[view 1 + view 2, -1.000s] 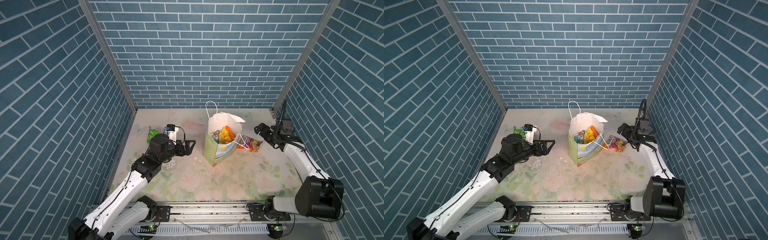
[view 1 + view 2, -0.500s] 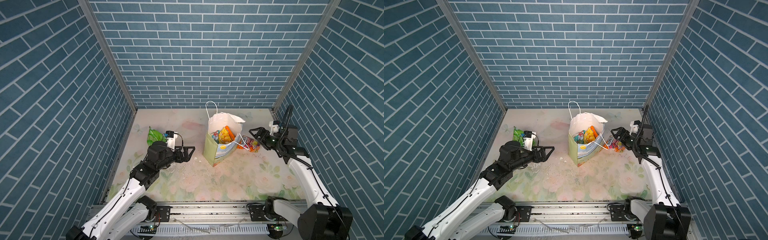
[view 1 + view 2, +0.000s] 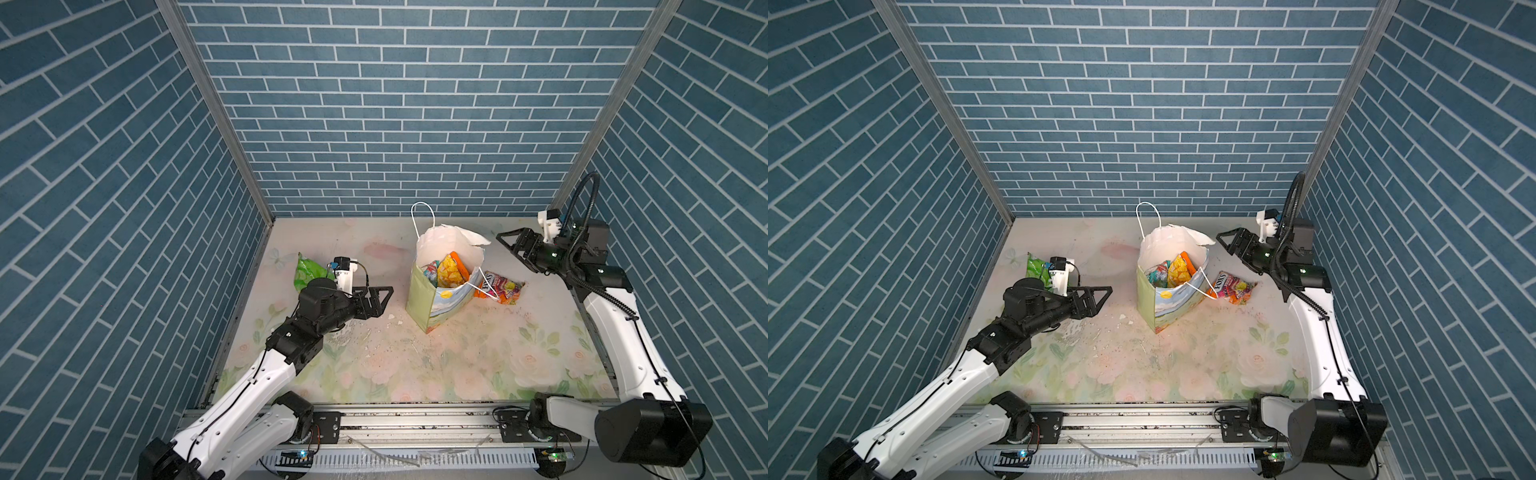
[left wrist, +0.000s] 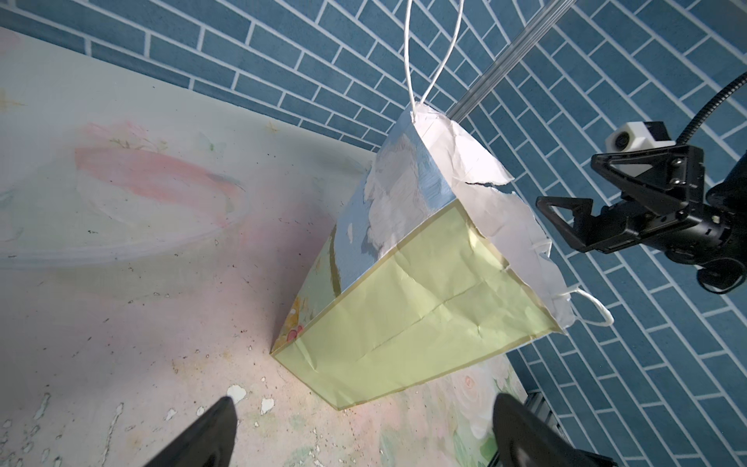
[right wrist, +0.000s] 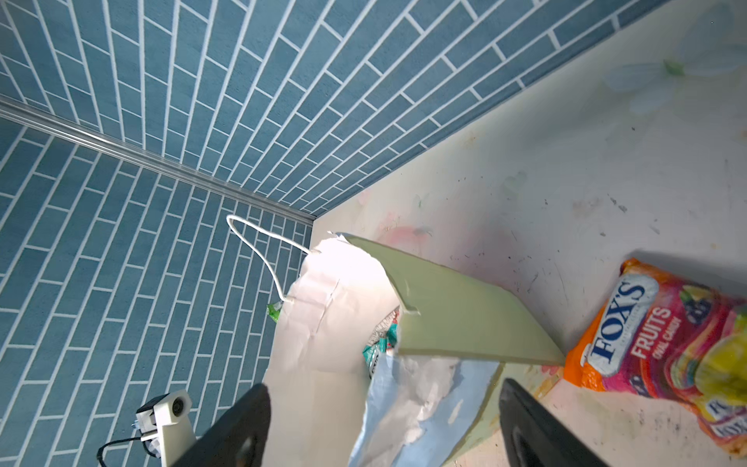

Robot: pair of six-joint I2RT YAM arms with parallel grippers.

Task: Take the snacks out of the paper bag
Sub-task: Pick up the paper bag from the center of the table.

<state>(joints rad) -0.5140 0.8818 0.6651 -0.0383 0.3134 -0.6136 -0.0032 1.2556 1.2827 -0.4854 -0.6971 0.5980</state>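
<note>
The paper bag stands upright on the worktop, between the two sets of fingers, with its torn rim open upward. Snacks are packed together inside it. A yellow packet and a teal packet show in both top views, with an orange packet behind them.

Two snacks lie outside the bag. The FOX'S packet rests flat on the worktop just beside the bag's base, below and to one side of the right fingers. The green chip bag lies behind the left fingers, well apart from the paper bag.

A second ago the right fingers hung low by the FOX'S packet. Now they have lifted away from it, stand apart with nothing between them, and face the torn rim from above the bag's side wall. The left fingers are also spread wide and empty. They point at the bag's pale-green wall, near it but not touching. The left arm has drawn back, so the green chip bag, half hidden a second ago, now shows in full.

Both drop-offs look finished, and both arms seem to be turning back for another pick. The task looks less than half done, since several packets remain inside. The right fingers look better placed for the mouth, and the left could steady the wall. The thin, torn paper may crumple or tip if pushed.
</note>
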